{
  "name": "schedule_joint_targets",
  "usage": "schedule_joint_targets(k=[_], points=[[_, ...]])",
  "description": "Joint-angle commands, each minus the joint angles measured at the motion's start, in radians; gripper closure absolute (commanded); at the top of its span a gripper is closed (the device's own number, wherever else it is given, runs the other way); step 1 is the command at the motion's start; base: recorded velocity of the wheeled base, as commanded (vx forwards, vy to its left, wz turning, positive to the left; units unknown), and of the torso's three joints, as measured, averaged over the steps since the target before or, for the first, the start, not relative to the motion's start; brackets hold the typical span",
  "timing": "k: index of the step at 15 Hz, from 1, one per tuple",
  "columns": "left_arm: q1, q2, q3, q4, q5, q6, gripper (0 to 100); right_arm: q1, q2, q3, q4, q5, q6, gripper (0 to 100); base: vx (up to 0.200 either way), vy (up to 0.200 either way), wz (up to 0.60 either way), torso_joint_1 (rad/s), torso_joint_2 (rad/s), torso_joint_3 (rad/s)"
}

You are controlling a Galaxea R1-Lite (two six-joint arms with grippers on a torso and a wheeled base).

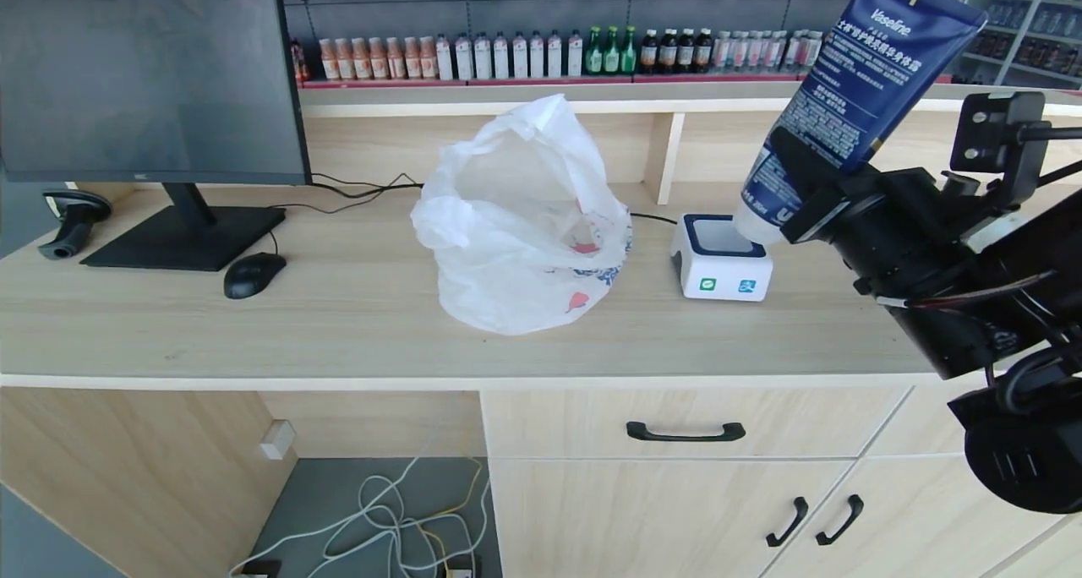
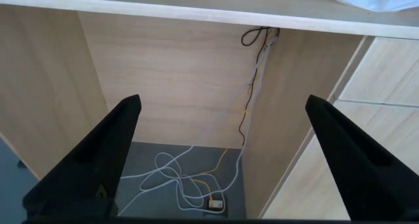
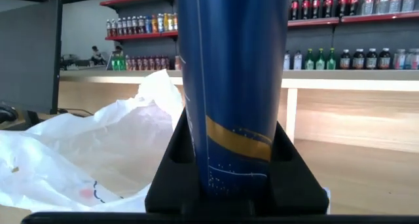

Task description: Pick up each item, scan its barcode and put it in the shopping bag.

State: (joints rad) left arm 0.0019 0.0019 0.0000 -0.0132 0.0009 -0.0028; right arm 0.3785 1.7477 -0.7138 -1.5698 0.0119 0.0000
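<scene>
My right gripper [image 1: 816, 191] is shut on a dark blue lotion tube [image 1: 845, 96] and holds it tilted, white cap down, just above the white barcode scanner box [image 1: 720, 257] on the counter. The tube [image 3: 232, 86] stands between the black fingers [image 3: 173, 168] in the right wrist view. A white plastic shopping bag [image 1: 526, 223] stands open at the counter's middle, left of the scanner, and its crumpled side [image 3: 98, 152] lies to the left of the tube. My left gripper [image 2: 222, 158] hangs open below the counter edge, over the floor cables, with nothing between its fingers.
A monitor [image 1: 152, 71] on a stand, a black mouse [image 1: 254, 274] and a handheld scanner [image 1: 72, 223] occupy the counter's left. Drawers with black handles [image 1: 685, 432] sit under the counter. Shelves of bottles [image 1: 549, 54] line the back wall.
</scene>
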Motion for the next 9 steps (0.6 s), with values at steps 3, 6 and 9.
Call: schedule_joint_targets(k=[3, 6, 9], points=[[0.0, 0.0, 0.0, 0.001, 0.001, 0.001, 0, 0.002, -0.002, 0.005, -0.001, 0.0, 0.002, 100, 0.0, 0.0, 0.0, 0.0, 0.0, 0.0], [0.0, 0.0, 0.0, 0.001, 0.001, -0.002, 0, 0.002, 0.001, 0.005, -0.001, 0.002, 0.002, 100, 0.133, 0.0, 0.0, -0.002, 0.0, 0.0], [0.0, 0.0, 0.0, 0.001, 0.001, -0.002, 0, 0.002, 0.001, 0.002, -0.001, 0.002, 0.002, 100, 0.133, 0.0, 0.0, -0.006, 0.0, 0.003]])
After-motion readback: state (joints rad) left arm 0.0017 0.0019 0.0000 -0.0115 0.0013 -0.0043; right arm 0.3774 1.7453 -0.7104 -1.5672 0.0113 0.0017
